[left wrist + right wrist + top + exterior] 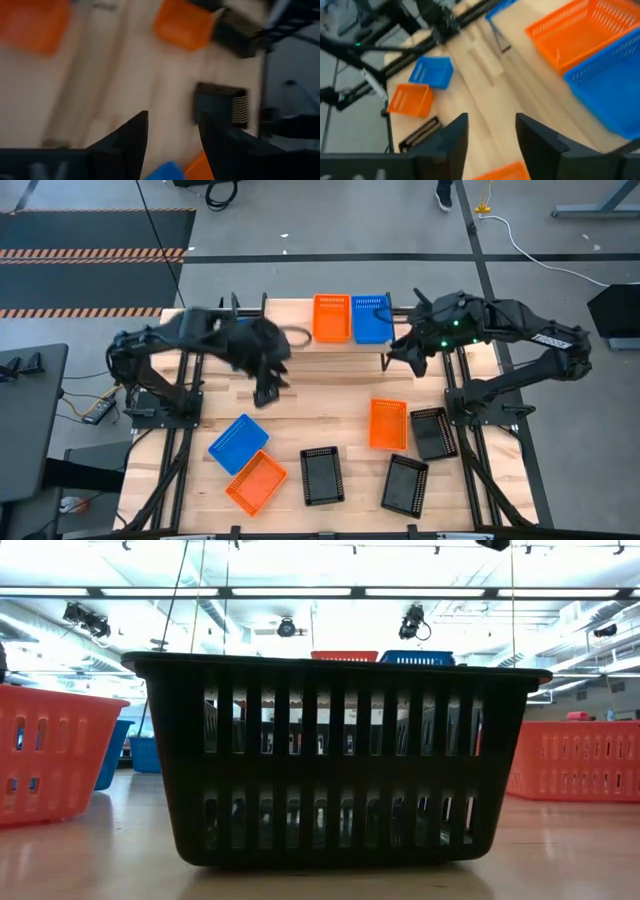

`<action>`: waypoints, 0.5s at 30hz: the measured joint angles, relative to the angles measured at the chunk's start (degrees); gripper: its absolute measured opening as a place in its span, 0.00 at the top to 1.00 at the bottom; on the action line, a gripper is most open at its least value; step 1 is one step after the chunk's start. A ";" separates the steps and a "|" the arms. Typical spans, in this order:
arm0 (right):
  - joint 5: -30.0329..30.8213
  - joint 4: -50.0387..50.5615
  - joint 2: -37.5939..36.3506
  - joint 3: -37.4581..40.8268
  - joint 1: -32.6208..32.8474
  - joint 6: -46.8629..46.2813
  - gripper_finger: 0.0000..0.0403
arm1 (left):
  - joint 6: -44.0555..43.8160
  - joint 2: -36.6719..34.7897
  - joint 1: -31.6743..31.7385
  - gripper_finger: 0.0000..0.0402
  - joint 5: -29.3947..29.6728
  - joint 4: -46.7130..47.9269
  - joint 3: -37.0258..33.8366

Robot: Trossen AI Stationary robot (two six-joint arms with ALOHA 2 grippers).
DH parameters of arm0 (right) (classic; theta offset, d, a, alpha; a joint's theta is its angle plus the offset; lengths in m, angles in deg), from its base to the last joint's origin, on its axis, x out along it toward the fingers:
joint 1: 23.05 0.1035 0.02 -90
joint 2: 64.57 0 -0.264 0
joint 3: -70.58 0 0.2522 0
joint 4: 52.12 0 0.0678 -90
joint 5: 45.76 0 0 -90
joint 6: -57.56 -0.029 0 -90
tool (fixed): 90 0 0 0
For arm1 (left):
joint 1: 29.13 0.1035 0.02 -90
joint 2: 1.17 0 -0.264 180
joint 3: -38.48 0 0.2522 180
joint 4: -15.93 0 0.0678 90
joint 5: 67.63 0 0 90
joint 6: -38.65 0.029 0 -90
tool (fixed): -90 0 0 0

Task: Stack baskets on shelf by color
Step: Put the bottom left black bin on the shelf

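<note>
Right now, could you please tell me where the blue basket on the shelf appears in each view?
High view: the blue basket sits top centre on the shelf.
Low view: its rim peeks over the near black basket, right of centre.
Left wrist view: not clearly in it.
Right wrist view: at the right edge.
Shared landmark: the orange basket beside it.

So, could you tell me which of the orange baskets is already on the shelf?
The orange basket at the shelf, beside the blue basket. The other two orange baskets lie on the table.
</note>
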 joint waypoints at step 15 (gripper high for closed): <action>-0.63 8.30 -1.03 0.02 8.15 -1.32 0.42 | -15.11 16.11 -20.65 0.54 3.70 -20.51 0.00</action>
